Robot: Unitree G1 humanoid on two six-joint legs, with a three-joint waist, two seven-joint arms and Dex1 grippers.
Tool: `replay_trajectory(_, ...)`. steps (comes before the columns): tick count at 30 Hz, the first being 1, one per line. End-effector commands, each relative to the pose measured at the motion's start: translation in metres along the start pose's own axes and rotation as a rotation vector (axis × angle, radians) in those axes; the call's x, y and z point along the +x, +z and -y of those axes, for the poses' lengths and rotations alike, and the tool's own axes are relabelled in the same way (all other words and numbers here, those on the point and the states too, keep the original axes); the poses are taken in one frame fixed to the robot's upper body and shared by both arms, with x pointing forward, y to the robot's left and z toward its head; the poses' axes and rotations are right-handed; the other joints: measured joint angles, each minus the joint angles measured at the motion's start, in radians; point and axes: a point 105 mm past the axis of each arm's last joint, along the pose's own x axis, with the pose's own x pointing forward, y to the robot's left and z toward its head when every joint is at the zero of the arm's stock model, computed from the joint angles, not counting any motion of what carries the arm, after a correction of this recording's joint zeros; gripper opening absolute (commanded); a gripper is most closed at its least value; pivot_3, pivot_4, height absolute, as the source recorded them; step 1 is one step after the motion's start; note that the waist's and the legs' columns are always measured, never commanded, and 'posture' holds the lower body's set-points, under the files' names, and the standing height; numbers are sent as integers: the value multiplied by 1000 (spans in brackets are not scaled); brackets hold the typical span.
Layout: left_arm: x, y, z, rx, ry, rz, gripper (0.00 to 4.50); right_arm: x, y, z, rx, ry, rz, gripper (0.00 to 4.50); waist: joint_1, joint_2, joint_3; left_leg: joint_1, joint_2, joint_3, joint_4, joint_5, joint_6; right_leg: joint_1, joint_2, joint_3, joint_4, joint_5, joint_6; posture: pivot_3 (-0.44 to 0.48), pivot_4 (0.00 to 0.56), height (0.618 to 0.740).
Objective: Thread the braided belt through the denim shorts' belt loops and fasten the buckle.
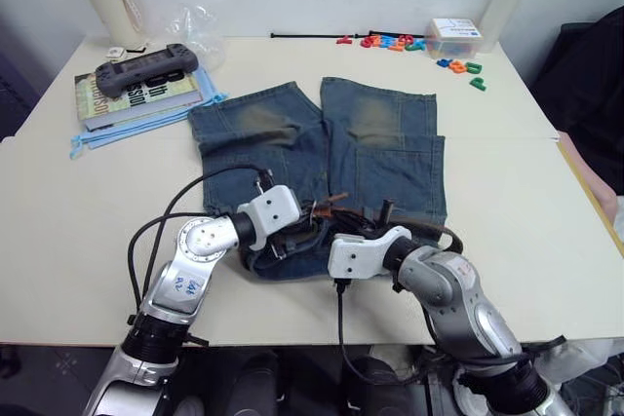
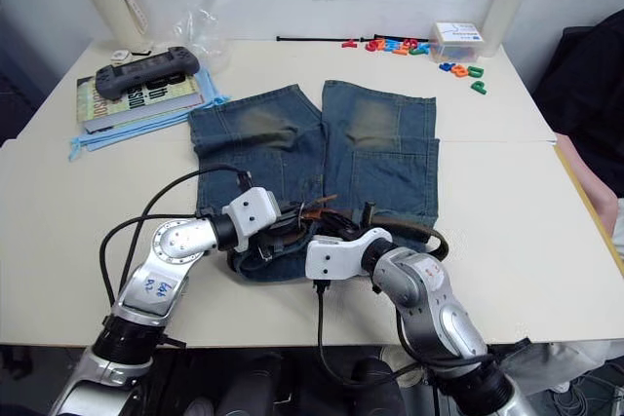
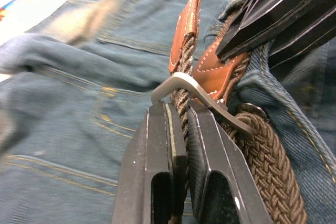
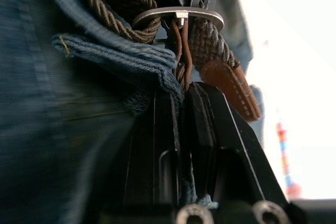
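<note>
Denim shorts [image 1: 322, 158] lay flat, waistband toward robot. Braided belt [image 3: 268, 156] ran along waistband; threading looked mostly done. Left gripper [image 3: 181, 129] and right gripper [image 4: 181, 95] both clamped on belt at buckle [image 3: 184, 85], mid-waistband. Fastening judged unfinished: leather tip [image 3: 189, 24] through frame, prong seating unclear.

Denim shorts [image 1: 322, 168]: blue, with faded yellowish-tan patches on both legs and orange-yellow stitching. Braided belt [image 3: 265, 153]: dark brown woven pattern; tan-brown leather tabs with white stitching beside the buckle [image 3: 197, 98], which is silver. Left pincer [image 3: 181, 129] and right pincer [image 4: 181, 98]: black fingers. Bench [image 1: 88, 211]: cream. Beyond the shorts: toy letters [image 1: 395, 43] in red, blue, orange and green; a dark grey controller [image 1: 151, 67] on a green-covered book [image 1: 136, 94]
</note>
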Motion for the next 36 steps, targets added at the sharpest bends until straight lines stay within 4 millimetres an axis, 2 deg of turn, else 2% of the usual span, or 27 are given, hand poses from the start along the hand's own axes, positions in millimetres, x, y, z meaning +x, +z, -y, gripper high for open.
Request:
replay_trajectory(1,16,7,25,3,-109,58,0,-8,11,0,28,15,29,493,1,0,0,0,0,0,1,-1,1,1,0,0,0,0,0,0,150,706)
replay_trajectory(2,17,6,26,5,-115,56,0,-9,11,-1,30,21,25,960,1,0,0,0,0,0,1,-1,1,1,-1,0,0,0,0,0,150,706)
replay_trajectory(3,18,5,27,7,-118,56,0,-11,11,-1,43,25,19,1207,2,0,0,0,0,0,1,-2,1,1,-1,0,0,0,0,0,150,706)
replay_trajectory(8,21,3,31,13,-141,49,0,-23,5,3,133,2,-32,3684,3,0,0,0,0,0,1,-3,1,1,-2,0,-1,0,0,0,150,706)
replay_trajectory(9,21,2,32,15,-146,47,0,-29,4,5,178,-10,-43,3986,3,0,0,-1,0,0,1,-3,1,1,-2,0,-1,0,0,0,150,706)
replay_trajectory(14,21,0,34,23,-155,39,0,-50,-1,14,301,-40,-79,3986,5,0,0,0,0,0,1,-4,2,1,-2,0,-2,0,0,0,150,706)
replay_trajectory(16,21,-1,34,25,-158,38,0,-61,0,25,354,-63,-67,3986,5,0,0,0,0,-1,1,-4,2,1,-5,0,-2,0,0,0,150,706)
replay_trajectory(19,21,-1,35,26,-161,39,0,-65,5,43,421,-114,-16,3986,5,0,0,0,0,-1,1,-4,2,1,-7,-1,-2,0,0,0,150,706)
replay_trajectory(22,21,-1,36,34,-167,40,0,-62,4,57,395,-142,-5,3986,3,0,0,0,0,-1,1,-5,2,1,-7,-1,-2,0,0,0,150,706)
replay_trajectory(25,21,0,37,37,-166,43,0,-56,0,57,334,-126,-18,3986,4,0,0,0,0,-1,1,-5,2,1,-8,-1,-3,0,0,0,150,706)
replay_trajectory(30,21,1,37,56,-162,47,0,-42,-8,41,121,-34,-58,3986,3,0,0,-1,-1,0,0,-5,3,1,-9,-2,-4,0,0,0,150,706)
replay_trajectory(36,19,2,38,79,-160,51,0,-34,-13,36,49,-23,-63,3986,3,0,0,-1,-1,0,1,-5,3,1,-9,-2,-4,0,1,0,150,706)
